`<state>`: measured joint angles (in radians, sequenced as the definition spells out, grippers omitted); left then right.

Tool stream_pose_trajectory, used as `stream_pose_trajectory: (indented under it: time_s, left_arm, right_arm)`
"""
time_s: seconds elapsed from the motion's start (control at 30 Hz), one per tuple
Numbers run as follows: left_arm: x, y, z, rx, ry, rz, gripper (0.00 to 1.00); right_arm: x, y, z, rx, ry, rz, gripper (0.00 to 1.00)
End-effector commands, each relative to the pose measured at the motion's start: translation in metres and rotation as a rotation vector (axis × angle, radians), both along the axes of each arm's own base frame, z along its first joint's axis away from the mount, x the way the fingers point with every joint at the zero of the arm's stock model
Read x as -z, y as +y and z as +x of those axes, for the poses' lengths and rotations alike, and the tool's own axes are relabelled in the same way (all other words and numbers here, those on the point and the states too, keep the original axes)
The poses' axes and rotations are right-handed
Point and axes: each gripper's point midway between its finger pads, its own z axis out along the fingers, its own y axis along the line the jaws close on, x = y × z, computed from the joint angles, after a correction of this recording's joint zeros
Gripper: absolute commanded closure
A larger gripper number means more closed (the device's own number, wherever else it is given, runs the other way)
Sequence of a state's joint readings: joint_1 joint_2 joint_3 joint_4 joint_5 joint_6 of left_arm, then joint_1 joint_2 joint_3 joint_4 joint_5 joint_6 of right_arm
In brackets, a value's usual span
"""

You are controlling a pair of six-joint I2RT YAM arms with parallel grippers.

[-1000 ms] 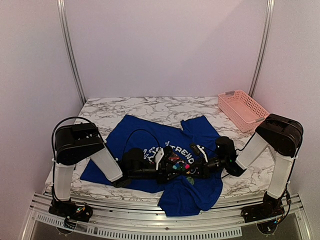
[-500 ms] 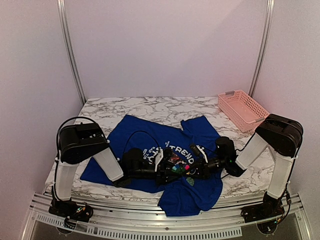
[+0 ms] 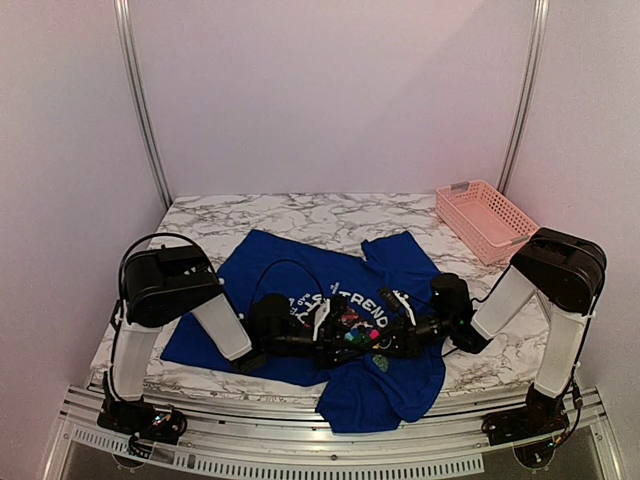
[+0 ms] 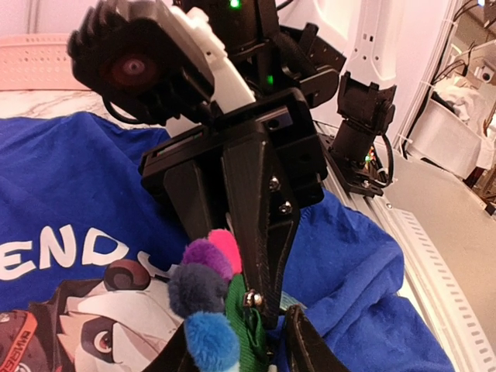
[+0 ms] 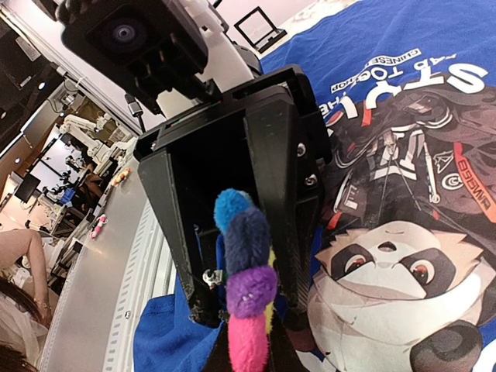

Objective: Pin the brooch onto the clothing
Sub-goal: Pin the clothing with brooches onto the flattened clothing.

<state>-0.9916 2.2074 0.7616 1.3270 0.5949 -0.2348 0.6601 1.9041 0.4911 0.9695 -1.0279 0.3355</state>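
Brooch (image 5: 246, 288) held between both claws, just above the clothing (image 4: 70, 178) print.
Light, fuzzy, with a small stiff pin: right claw (image 4: 260, 298) pinches it; left claw (image 5: 248, 310) stands partly spread around it. Hold the hard back, not the soft petals.

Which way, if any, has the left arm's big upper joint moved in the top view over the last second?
Yes. The left arm's upper joint has shifted rightward, away from the left frame post and toward the T-shirt.

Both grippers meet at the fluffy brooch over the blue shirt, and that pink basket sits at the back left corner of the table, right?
Not quite: the basket sits at the back right corner, as the top view shows. The rest holds: the left gripper and right gripper meet at the brooch over the shirt.
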Motion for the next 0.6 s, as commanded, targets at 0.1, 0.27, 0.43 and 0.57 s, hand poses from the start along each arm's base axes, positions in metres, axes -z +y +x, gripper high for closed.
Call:
stream_pose_trajectory:
  time_s: [0.1, 0.27, 0.43, 0.57]
  left_arm:
    - [-0.0108, -0.0027, 0.0017, 0.027, -0.026, -0.058, 0.70]
    - [-0.0143, -0.0028, 0.0019, 0.051, -0.028, -0.078, 0.75]
    - [-0.0149, -0.0045, 0.0014, 0.079, -0.031, -0.088, 0.77]
    - [-0.0143, -0.0051, 0.0004, 0.089, -0.029, -0.089, 0.81]
  right_arm:
    - [-0.0049, -0.0004, 0.0003, 0.002, -0.026, 0.016, 1.00]
    - [-0.0047, -0.0001, 0.0008, 0.001, -0.026, 0.016, 1.00]
    - [-0.0044, 0.0003, 0.0010, 0.000, -0.025, 0.016, 1.00]
    - [-0.0038, 0.0003, 0.0009, 0.000, -0.024, 0.015, 1.00]
